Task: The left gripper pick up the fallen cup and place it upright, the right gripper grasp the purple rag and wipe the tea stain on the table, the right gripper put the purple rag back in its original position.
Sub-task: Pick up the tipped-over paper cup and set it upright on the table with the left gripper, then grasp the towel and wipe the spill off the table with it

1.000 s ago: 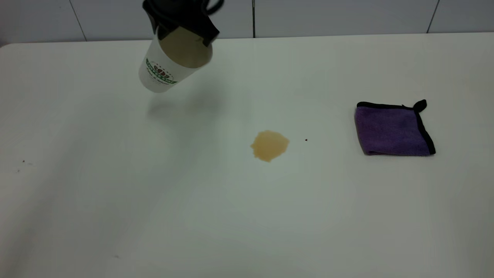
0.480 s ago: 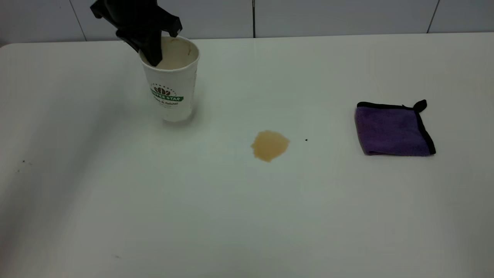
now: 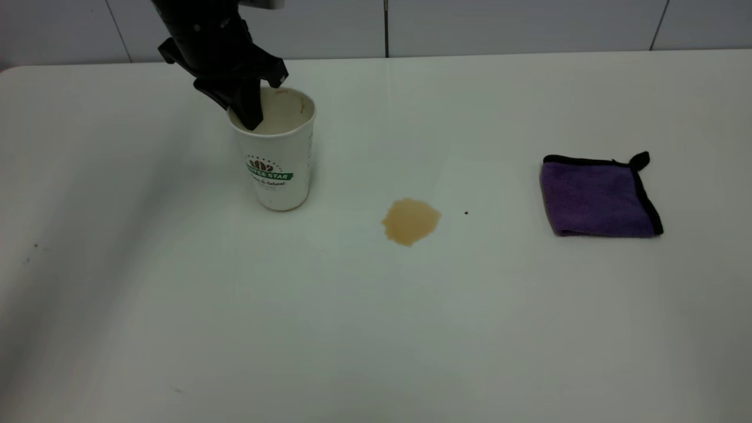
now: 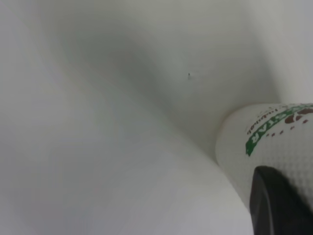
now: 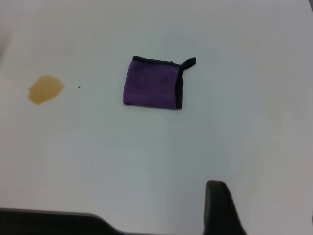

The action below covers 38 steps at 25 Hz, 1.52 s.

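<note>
The white paper cup [image 3: 276, 158] with a green logo stands upright on the table, left of the tan tea stain [image 3: 410, 220]. My left gripper [image 3: 242, 111] is shut on the cup's rim at its far left side, one finger inside and one outside. In the left wrist view a dark finger [image 4: 276, 203] presses on the cup's wall [image 4: 274, 142]. The purple rag [image 3: 596, 197] lies folded flat at the right. It also shows in the right wrist view [image 5: 151, 89] with the stain [image 5: 45, 89]. My right gripper [image 5: 266, 198] hangs open high above the table, away from the rag.
The white table [image 3: 376, 329] runs to a tiled wall at the back. A tiny dark speck [image 3: 466, 212] lies between stain and rag. A few small specks [image 3: 32, 247] mark the left side.
The left gripper turned the tilted, lifted cup upright and lowered it onto the table, shifting it toward the front and slightly right. The rag and the stain have not moved.
</note>
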Tool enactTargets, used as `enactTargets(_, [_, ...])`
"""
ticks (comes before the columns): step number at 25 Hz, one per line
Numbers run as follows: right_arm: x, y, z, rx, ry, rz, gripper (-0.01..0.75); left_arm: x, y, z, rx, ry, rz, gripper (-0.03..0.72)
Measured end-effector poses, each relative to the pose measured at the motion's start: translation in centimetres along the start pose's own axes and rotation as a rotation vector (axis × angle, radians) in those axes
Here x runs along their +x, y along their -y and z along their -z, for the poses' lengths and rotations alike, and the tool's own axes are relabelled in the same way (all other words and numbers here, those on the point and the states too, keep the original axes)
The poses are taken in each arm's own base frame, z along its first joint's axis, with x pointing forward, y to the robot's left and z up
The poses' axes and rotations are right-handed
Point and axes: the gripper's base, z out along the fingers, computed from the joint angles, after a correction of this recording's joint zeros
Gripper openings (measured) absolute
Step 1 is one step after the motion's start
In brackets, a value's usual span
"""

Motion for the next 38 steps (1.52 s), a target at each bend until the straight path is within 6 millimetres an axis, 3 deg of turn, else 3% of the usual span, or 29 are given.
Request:
enactTargets(10, [0.0,0.0,0.0,0.0,0.0,0.0,0.48,-0.3,0.0,-0.5,0.007,0.039,0.019,0.038])
enactTargets(13, [0.0,0.0,0.0,0.0,0.0,0.0,0.48,-0.3,0.0,-0.5,0.007,0.039,0.019,0.112])
enactTargets(20, [0.0,0.0,0.0,0.0,0.0,0.0,0.48,-1.0,0.0,0.4,0.011,0.041,0.014,0.383])
enactTargets(24, [0.0,0.0,0.0,0.0,0.0,0.0,0.48,-2.0,0.1,2.4,0.03,0.009,0.0,0.484])
enactTargets(30, [0.0,0.0,0.0,0.0,0.0,0.0,0.48,-3.6,0.5,7.8,0.071,-0.072,-0.027,0.511])
enactTargets(34, [0.0,0.0,0.0,0.0,0.0,0.0,0.48,-6.0,0.9,12.0,0.035,0.08,0.005,0.512])
enactTargets(38, [0.0,0.0,0.0,0.0,0.0,0.0,0.48,-6.5,1.7,16.4,0.021,0.179,0.042,0.512])
